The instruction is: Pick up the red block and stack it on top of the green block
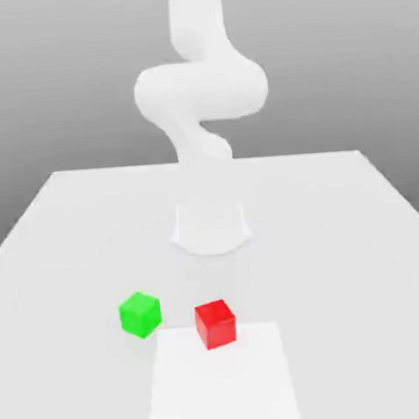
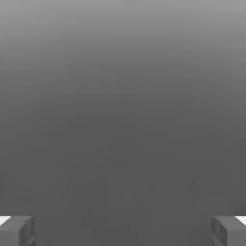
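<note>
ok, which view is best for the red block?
The exterior view. The red block sits in plain sight on the table, apart from the green block on the exterior view's left. The hand view gives plain grey past the open gripper, no block.

A bare simulated test bench: a plain white table (image 1: 336, 204) and a featureless white arm (image 1: 200, 90) against an empty grey gradient backdrop.

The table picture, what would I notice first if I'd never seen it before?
The two bright cubes pop out on the pale table: the red block and the green block on its exterior-view left, side by side with a gap between them. Behind them rises the big white robot arm.
</note>
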Controlling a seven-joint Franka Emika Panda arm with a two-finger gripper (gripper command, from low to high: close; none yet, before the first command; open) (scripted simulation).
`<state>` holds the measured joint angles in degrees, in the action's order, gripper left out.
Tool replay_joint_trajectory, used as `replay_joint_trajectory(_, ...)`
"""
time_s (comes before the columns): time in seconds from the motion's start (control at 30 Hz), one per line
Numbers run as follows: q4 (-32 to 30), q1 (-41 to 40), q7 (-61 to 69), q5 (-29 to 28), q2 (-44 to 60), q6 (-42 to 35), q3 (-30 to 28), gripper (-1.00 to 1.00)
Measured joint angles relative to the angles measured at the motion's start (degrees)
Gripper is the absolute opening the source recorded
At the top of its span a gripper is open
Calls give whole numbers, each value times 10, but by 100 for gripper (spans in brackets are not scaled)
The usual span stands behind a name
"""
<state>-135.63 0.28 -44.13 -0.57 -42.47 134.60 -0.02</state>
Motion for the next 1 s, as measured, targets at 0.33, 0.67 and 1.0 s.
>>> replay_joint_trajectory(0.33,-185,19,86,-24,164,135,-24,0)
replay_joint_trajectory(0.67,-324,40,204,9,432,346,-48,0)
replay_joint_trajectory(1.0,-315,9,225,35,525,425,-10,-100)
